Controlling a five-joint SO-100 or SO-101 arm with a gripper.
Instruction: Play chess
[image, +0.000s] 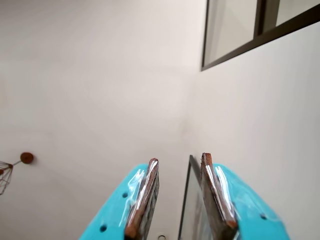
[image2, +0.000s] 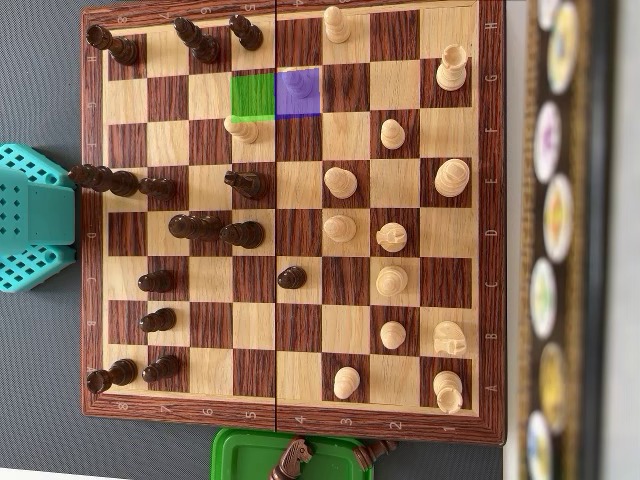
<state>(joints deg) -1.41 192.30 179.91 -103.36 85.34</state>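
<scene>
Fingers (image: 179, 197) turquoise with brown pads, a narrow gap between them, nothing held; the wrist view looks up at a pale wall (image: 90, 90) and a dark-framed window (image: 240, 30), a wire lamp (image: 6, 175) at the left edge. In the overhead view the arm base (image2: 35, 215), turquoise, sits at the left edge of the frame, off the board. Chessboard (image2: 290, 215), wooden, lies flat on the grey tabletop (image2: 40, 400), filling most of that view. Dark pieces (image2: 215, 228) mostly on the left half, light pieces (image2: 392, 280) mostly on the right. One light pawn (image2: 240, 127) stands among the dark side, just below a green-highlighted square (image2: 253, 95); the neighbouring square is purple-highlighted (image2: 298, 93) with a piece on it. Green tray (image2: 240, 455) below the board's bottom edge holds a dark knight (image2: 292, 458).
</scene>
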